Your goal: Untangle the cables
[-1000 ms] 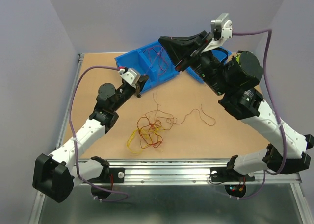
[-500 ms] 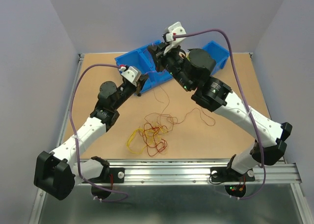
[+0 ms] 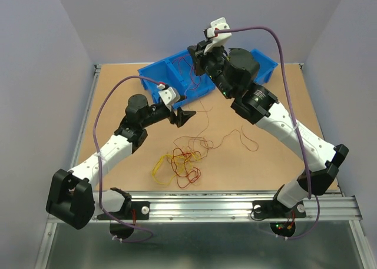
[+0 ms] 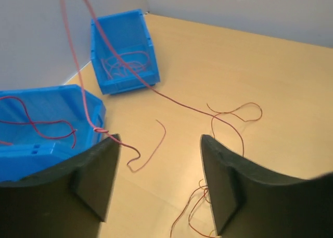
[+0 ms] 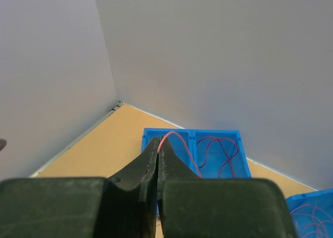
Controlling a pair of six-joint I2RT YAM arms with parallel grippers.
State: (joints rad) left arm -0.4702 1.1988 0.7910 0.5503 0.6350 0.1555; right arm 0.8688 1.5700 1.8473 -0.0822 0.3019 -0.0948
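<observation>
A loose tangle of red, yellow and orange cables (image 3: 179, 160) lies on the wooden table, and a single thin strand (image 3: 238, 138) trails off to its right. My right gripper (image 3: 198, 56) hangs high over the double blue bin (image 3: 154, 76); in its wrist view the right gripper (image 5: 158, 144) is shut on a pink-red cable (image 5: 179, 138) that arches out of the tips. My left gripper (image 3: 182, 117) is well above the table, just behind the tangle. Its wrist view shows the left gripper (image 4: 160, 144) open with nothing between the fingers. A knotted red strand (image 4: 99, 128) crosses the left fingertip.
The double bin (image 5: 237, 162) holds red cables in its right compartment. A second blue bin (image 3: 266, 62) sits at the back right, partly behind the right arm. In the left wrist view a bin (image 4: 122, 24) stands ahead and another (image 4: 86, 100) at the left.
My left gripper has opened and moved right and nearer, toward the tangle. The right gripper came down over the bin and stays shut on its cable.
</observation>
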